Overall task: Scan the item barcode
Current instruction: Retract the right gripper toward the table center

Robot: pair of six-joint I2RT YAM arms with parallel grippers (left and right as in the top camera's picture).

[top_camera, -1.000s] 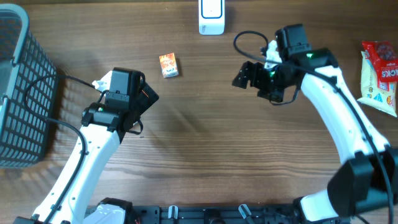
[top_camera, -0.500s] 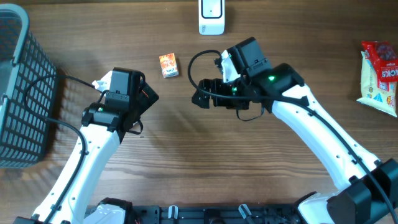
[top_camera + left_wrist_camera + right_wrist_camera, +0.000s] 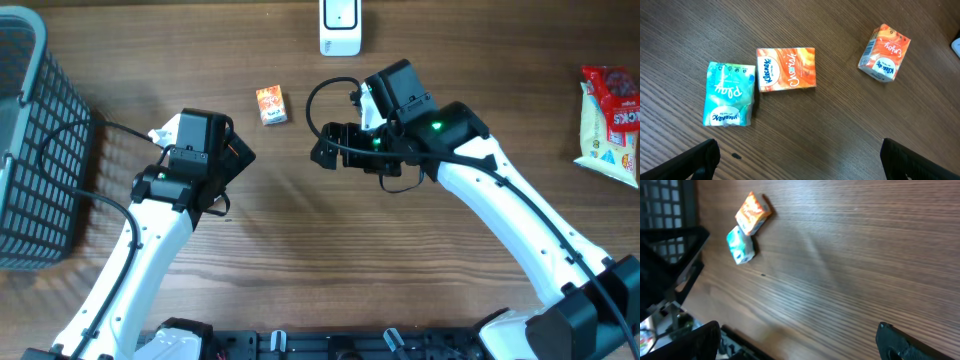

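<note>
Three small tissue packs lie on the wooden table. The left wrist view shows a teal pack (image 3: pixel 729 94), an orange pack (image 3: pixel 786 69) touching it, and a small orange box (image 3: pixel 884 52) apart to the right. My left gripper (image 3: pixel 800 167) hangs open above bare wood just short of them. From overhead only the small orange box (image 3: pixel 271 105) shows; the left gripper (image 3: pixel 225 158) covers the other two. My right gripper (image 3: pixel 322 150) is open at mid-table, pointing left, empty. Its wrist view shows the orange pack (image 3: pixel 753 213) and teal pack (image 3: pixel 740 245) far off. The white scanner (image 3: pixel 340 26) stands at the back edge.
A grey wire basket (image 3: pixel 35 150) stands at the left edge, also seen in the right wrist view as the basket (image 3: pixel 665 200). A red and white snack bag (image 3: pixel 610 120) lies at the far right. The left arm's dark body (image 3: pixel 670 265) sits to the left of the right gripper.
The right arm swung left from beside the scanner to mid-table, then slowed in the last half second. The left arm and the packs have not moved.
</note>
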